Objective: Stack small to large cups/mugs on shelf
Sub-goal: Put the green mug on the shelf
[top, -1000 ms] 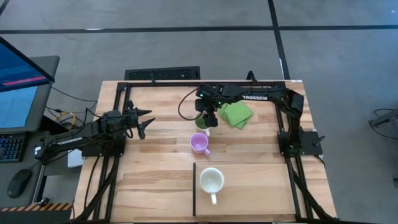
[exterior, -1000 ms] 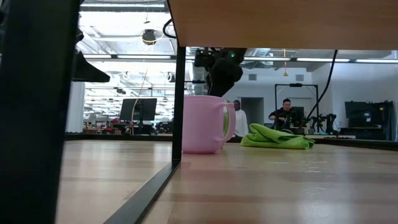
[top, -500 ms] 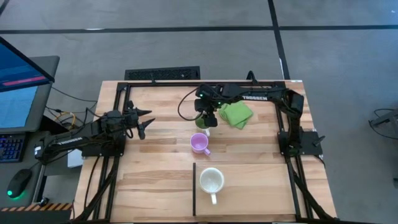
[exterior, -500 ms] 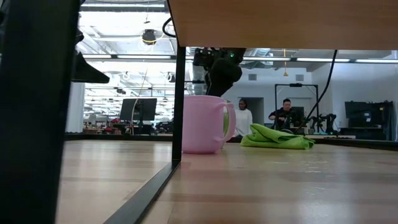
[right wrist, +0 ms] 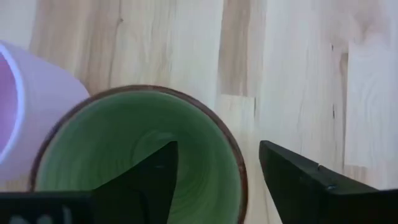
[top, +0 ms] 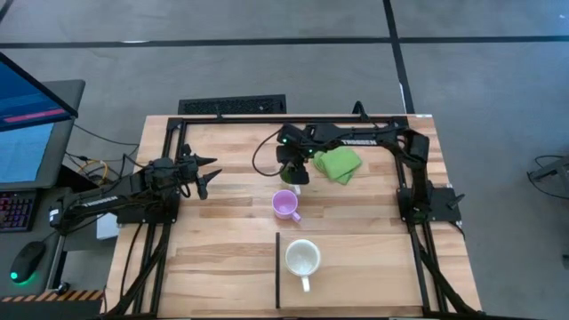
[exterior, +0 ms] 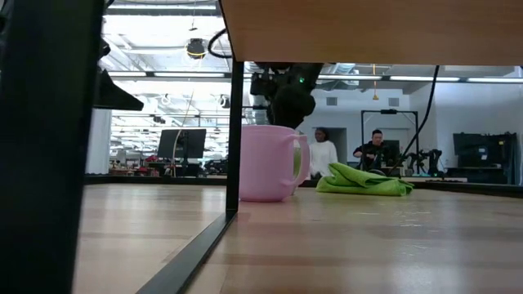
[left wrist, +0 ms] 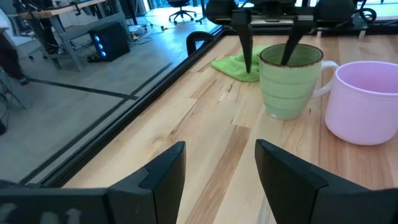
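Green cloth (top: 338,164) bunched up, upper middle of my overhead frame, right of centre. Dark vent grille (top: 233,106) on the grey floor just past the table's top edge. Monitor (top: 27,124), keyboard (top: 14,210) and mouse (top: 27,260) at far left. Two people (exterior: 324,155) stand far back, low view centre.

Table (top: 356,249) is light wood with a visible grain, smooth and a bit satin. The green mug (left wrist: 289,81) looks like glazed ceramic, glossy, with a brownish rim. Purple mug (left wrist: 367,102) is smoother and more matt. Green cloth (exterior: 364,181) is soft, crumpled fabric.
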Available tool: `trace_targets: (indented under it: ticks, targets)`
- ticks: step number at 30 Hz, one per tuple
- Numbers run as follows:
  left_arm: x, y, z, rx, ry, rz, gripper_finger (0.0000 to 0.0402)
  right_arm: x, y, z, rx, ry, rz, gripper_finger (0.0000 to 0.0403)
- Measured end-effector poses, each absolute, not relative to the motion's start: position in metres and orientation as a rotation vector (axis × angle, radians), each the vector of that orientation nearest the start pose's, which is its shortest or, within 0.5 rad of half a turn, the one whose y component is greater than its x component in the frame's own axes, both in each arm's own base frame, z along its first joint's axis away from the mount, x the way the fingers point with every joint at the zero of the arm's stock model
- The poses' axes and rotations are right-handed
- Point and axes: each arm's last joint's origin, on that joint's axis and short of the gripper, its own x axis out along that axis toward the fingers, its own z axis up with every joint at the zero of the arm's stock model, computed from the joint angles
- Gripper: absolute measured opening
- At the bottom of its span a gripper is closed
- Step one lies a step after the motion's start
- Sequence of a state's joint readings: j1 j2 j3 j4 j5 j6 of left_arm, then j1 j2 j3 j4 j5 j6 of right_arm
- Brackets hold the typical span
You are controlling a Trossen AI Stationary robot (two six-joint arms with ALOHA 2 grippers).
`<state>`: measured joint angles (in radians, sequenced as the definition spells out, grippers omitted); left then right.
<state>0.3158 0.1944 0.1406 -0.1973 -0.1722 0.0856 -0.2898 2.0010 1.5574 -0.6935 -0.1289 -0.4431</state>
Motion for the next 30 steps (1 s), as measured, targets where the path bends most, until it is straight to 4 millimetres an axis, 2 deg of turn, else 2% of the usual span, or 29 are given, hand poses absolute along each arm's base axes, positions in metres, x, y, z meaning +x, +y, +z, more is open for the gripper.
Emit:
trace_targets:
  ticks: [5, 15, 20, 24, 30]
  targets:
    - [0.0955, 0.0365, 0.1773, 0.065, 0.273, 0.475, 0.0185, 0.4009, -0.1158, 0.2054, -0.16, 1.117, 0.103, 0.022]
    - [0.0955, 0.0364, 0.1773, 0.065, 0.274, 0.474, 0.0185, 0.3999, -0.115, 0.2041, -0.157, 1.132, 0.111, 0.0094]
    - [0.0955, 0.0364, 0.1773, 0.065, 0.274, 0.474, 0.0185, 0.3996, -0.1156, 0.2041, -0.159, 1.133, 0.112, 0.0049]
    - [0.0955, 0.0364, 0.1773, 0.065, 0.274, 0.475, 0.0185, 0.3996, -0.1153, 0.2045, -0.155, 1.129, 0.119, 0.0027]
    - [0.0955, 0.0365, 0.1773, 0.065, 0.274, 0.475, 0.0185, 0.3996, -0.1153, 0.2045, -0.157, 1.13, 0.116, 0.0027]
